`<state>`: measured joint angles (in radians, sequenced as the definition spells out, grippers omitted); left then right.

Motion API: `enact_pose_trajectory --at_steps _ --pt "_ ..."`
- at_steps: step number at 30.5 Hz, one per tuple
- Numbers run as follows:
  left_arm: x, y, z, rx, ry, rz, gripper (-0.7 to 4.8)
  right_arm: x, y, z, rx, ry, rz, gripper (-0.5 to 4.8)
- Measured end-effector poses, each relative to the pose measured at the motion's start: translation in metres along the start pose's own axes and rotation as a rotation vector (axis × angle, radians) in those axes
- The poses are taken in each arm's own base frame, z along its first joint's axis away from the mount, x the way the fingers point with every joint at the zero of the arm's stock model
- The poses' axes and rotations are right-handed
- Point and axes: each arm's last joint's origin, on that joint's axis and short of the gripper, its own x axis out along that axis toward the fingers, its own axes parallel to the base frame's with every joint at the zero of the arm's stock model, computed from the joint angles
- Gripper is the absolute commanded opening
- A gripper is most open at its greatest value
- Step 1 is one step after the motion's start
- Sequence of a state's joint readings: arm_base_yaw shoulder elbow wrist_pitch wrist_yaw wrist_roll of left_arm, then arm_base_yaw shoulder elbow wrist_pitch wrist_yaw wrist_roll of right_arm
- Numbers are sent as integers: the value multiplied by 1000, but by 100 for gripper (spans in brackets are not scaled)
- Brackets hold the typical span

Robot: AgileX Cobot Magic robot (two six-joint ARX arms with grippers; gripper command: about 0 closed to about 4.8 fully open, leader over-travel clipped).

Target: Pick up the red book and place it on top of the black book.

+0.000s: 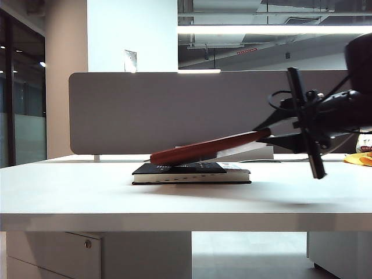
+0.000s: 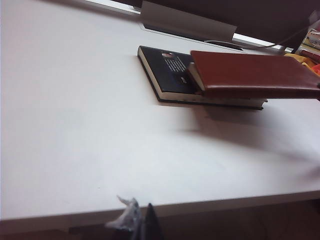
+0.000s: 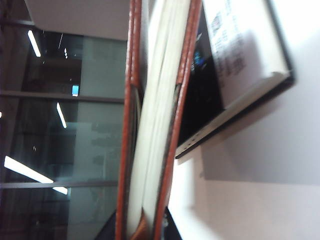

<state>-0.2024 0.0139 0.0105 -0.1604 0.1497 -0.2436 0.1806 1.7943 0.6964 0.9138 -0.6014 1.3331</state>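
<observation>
The right end effector (image 1: 268,132) clamps the red book (image 1: 203,149) by its near end, tilting it so the far edge meets the black book (image 1: 189,172) on the counter (image 1: 70,192), probably to pivot it flat. The left end effector (image 2: 142,225) hangs well back; it is shut.

White table (image 1: 70,197), black book (image 1: 186,172) lying flat on it, yellow object (image 1: 359,158) at far right edge

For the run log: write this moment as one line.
right hand: shut on red book | red book: tilted, low end over black book | left hand: shut, well back
</observation>
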Motion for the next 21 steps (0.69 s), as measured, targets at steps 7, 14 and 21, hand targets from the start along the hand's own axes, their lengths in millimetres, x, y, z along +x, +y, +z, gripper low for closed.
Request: enact_pose_trajectory --at_steps 7,14,21 --pt "0 0 0 0 0 0 17 15 3 5 25 19 -2 -2" --pt "0 0 0 0 0 0 17 26 2 12 43 22 -7 -2" --pt "0 0 0 0 0 0 17 37 -3 17 74 43 -29 -2"
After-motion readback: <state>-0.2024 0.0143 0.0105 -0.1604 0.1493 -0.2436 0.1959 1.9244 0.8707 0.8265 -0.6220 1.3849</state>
